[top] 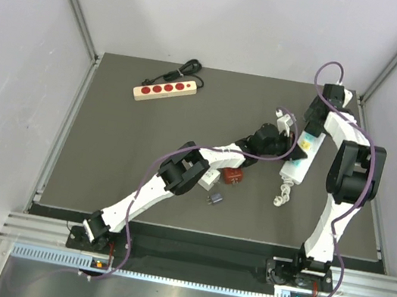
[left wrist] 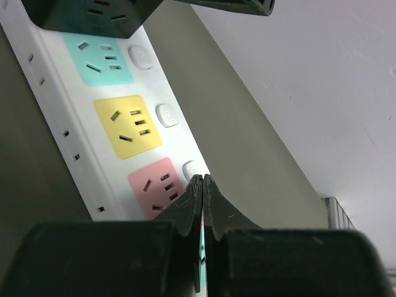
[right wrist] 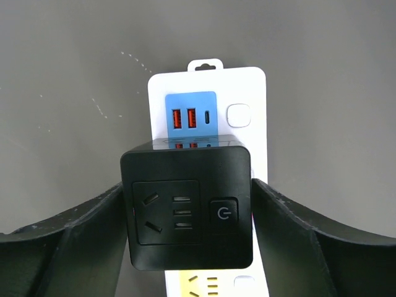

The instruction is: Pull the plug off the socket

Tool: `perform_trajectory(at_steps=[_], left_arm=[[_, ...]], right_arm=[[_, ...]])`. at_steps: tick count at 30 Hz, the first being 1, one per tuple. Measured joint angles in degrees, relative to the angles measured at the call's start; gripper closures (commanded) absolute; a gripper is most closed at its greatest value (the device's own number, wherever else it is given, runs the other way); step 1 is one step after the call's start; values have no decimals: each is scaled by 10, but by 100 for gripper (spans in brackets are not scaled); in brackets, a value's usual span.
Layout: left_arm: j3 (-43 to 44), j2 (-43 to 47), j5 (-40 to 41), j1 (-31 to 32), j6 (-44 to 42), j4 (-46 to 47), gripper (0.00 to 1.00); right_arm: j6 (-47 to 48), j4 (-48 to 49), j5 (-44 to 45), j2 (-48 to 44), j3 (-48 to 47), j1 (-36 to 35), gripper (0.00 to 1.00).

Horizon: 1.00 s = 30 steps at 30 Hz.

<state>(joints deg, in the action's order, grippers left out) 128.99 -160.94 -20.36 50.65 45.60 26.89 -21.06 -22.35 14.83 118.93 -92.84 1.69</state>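
A black cube plug [right wrist: 185, 207] with its own outlet and power button sits plugged into the white power strip [right wrist: 253, 83], just below the strip's blue USB panel. My right gripper [right wrist: 186, 185] reaches down over it. One finger stands close on each side of the cube, with only thin slivers showing between. In the top view the right gripper [top: 299, 155] is over the strip [top: 291, 174]. My left gripper [left wrist: 203, 178] is shut with nothing in it. Its tips lie on the strip [left wrist: 179, 133] by the pink outlet, and the plug [left wrist: 86, 15] is further along.
A wooden strip with red outlets [top: 164, 89] and a black plug [top: 191, 65] lie at the back left. A red object [top: 233, 175] and a small grey piece [top: 213, 198] sit near the left forearm. The strip's coiled white cable [top: 280, 198] trails towards me.
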Motion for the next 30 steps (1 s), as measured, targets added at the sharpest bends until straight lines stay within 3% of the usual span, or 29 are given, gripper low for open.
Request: perform_trajectory(at_steps=[11,18,30], left_arm=[[13,-2,-1,0,15,-27,100],[13,-2,2,0,17,-30,100],[13,-2,7,0,17,-30,100]], right_arm=[[20,-13,0,10,-10,0,64],[31,-11,1,10,-10,-3,100],[35,9,23,7,2,-10,100]])
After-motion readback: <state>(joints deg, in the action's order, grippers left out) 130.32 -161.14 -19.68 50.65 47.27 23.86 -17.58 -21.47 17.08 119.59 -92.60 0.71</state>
